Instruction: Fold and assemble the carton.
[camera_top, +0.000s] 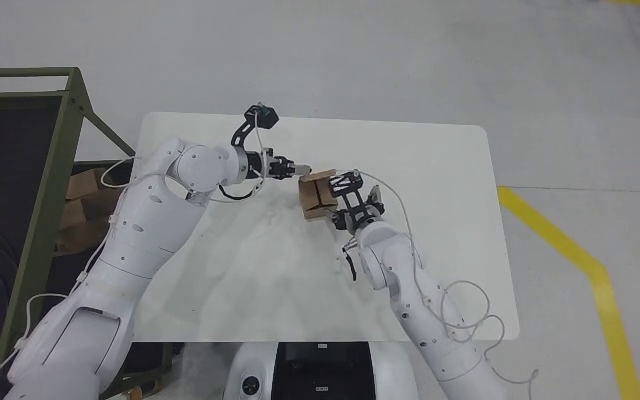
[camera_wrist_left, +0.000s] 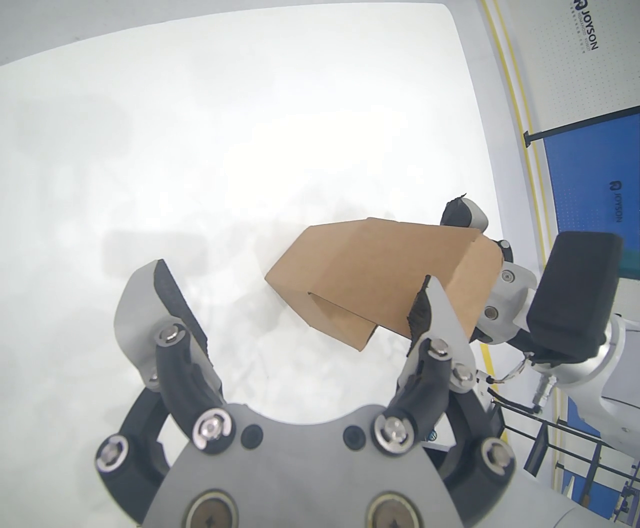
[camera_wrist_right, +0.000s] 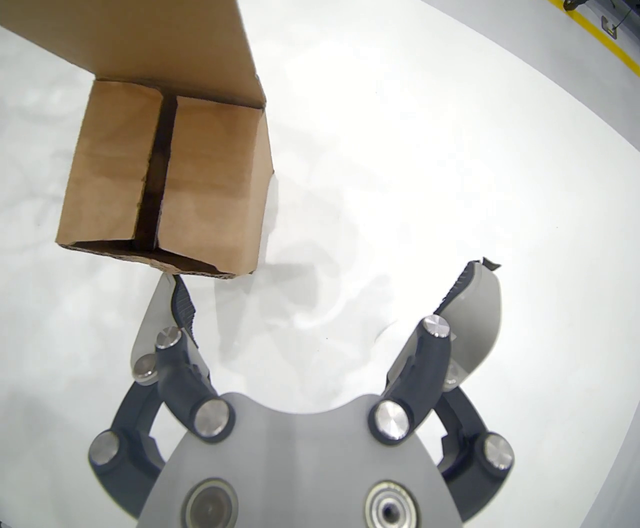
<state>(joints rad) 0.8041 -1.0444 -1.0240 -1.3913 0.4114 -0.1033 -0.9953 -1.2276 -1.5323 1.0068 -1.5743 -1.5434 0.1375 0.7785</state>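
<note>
Table (camera_top: 450, 200) white, rounded corners | carton (camera_top: 318, 195) near centre | floor (camera_top: 400, 60) grey, yellow line (camera_top: 555, 233)

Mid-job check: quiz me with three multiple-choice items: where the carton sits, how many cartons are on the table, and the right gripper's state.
1. Where is the brown cardboard carton? A. on the white table between the left gripper and right gripper; B. on the floor; C. at the table's near edge.
2. Cartons on the table? A. one; B. two; C. three.
3. The right gripper is: A. shut on the carton; B. open; C. shut on nothing.
Answers: 1A, top view shows it between both grippers; 2A, no second carton there; 3B, its fingers stand apart.
</note>
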